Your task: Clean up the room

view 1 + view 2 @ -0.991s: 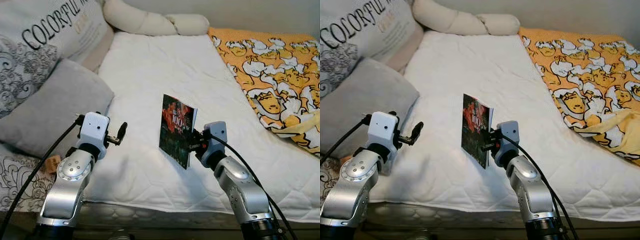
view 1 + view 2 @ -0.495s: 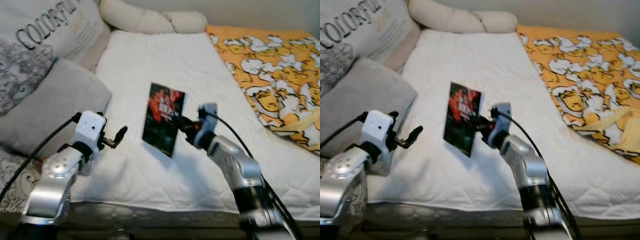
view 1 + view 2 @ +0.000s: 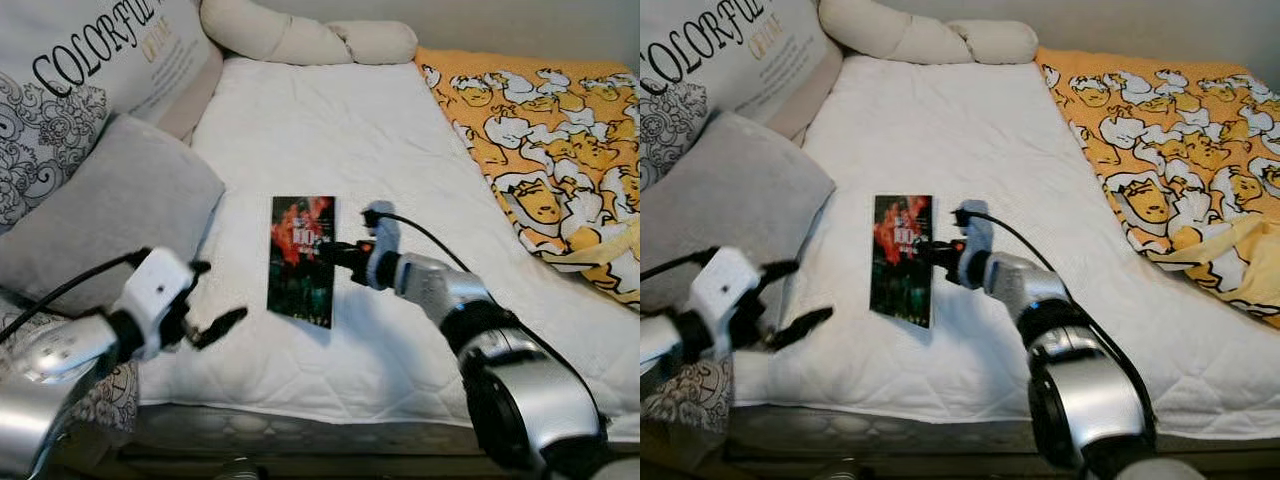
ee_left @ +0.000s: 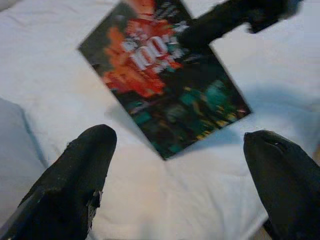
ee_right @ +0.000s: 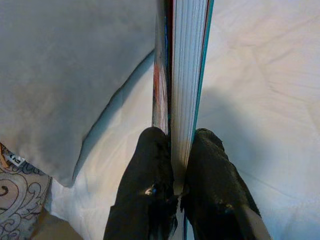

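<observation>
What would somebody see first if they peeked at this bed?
Probably the dark book with red on its cover, held up above the middle of the white bed by the right pincer, whose fingers squeeze its edge. Next, the bright orange cartoon blanket along the bed's right side. The left pincer hangs open near the bed's front edge, beside the grey pillow.

Book (image 3: 302,260) in right gripper (image 3: 333,250) over white mattress (image 3: 320,130), left gripper (image 3: 215,325) nearby.
</observation>
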Tool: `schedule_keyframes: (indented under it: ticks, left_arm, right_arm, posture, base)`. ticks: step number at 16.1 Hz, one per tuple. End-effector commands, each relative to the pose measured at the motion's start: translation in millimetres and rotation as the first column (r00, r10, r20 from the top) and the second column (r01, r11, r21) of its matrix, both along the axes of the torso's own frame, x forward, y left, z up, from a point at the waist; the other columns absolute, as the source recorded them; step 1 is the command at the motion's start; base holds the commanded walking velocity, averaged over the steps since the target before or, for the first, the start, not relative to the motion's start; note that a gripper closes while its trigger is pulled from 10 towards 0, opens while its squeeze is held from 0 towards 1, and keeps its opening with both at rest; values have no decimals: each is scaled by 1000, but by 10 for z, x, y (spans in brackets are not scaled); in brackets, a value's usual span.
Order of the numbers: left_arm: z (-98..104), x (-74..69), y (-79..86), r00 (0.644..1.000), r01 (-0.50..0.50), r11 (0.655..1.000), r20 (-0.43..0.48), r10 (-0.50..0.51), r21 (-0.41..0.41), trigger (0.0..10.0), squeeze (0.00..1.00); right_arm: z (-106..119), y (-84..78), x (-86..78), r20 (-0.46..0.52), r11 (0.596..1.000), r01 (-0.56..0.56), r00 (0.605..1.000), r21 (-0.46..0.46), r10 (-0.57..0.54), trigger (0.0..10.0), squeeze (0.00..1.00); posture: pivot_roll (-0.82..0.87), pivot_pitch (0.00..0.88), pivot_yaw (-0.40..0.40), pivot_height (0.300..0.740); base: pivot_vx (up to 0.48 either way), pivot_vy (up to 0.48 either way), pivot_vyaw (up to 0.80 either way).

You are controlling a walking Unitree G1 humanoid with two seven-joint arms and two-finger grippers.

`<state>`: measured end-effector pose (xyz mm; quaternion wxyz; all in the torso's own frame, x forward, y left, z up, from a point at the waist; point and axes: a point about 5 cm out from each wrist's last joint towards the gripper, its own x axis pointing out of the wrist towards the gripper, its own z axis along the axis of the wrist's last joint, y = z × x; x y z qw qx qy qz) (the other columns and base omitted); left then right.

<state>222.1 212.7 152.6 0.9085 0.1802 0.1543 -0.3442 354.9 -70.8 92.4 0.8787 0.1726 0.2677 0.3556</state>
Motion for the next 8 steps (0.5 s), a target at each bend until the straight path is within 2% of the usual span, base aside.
schedule_keyframes:
  ticks: [1, 4, 5, 7, 8]
  left_arm:
    - [83, -74, -3, 1000, 23, 1000, -2, -23, 0, 10000, 0]
    - [87, -202, 1, 998, 37, 999, -42, -37, 6, 10000, 0]
    - [89, -265, 6, 998, 36, 999, -60, -35, 14, 10000, 0]
    - [78, -328, 9, 997, 29, 999, -77, -27, 27, 10000, 0]
    - [75, -335, 4, 997, 25, 999, -78, -23, 30, 10000, 0]
  right_arm:
    - [51, 78, 16, 34, 999, -38, 999, 26, 38, 10000, 0]
    - [36, 114, 17, 17, 998, -13, 1000, 60, 12, 10000, 0]
    - [10, 112, 19, 21, 1000, 4, 1000, 29, -5, 10000, 0]
    - [-98, 87, 0, 67, 989, 25, 998, -144, -16, 10000, 341]
    - [-127, 66, 3, 95, 976, 52, 995, -211, -32, 10000, 867]
  posture:
    - [154, 0, -78, 740]
    - [176, 0, -91, 740]
    - [187, 0, -98, 740]
    - [189, 4, -101, 740]
    - [190, 8, -102, 740]
  base:
    - [0, 0, 0]
    - [0, 0, 0]
    - [0, 0, 0]
    - [0, 0, 0]
    - [0, 0, 0]
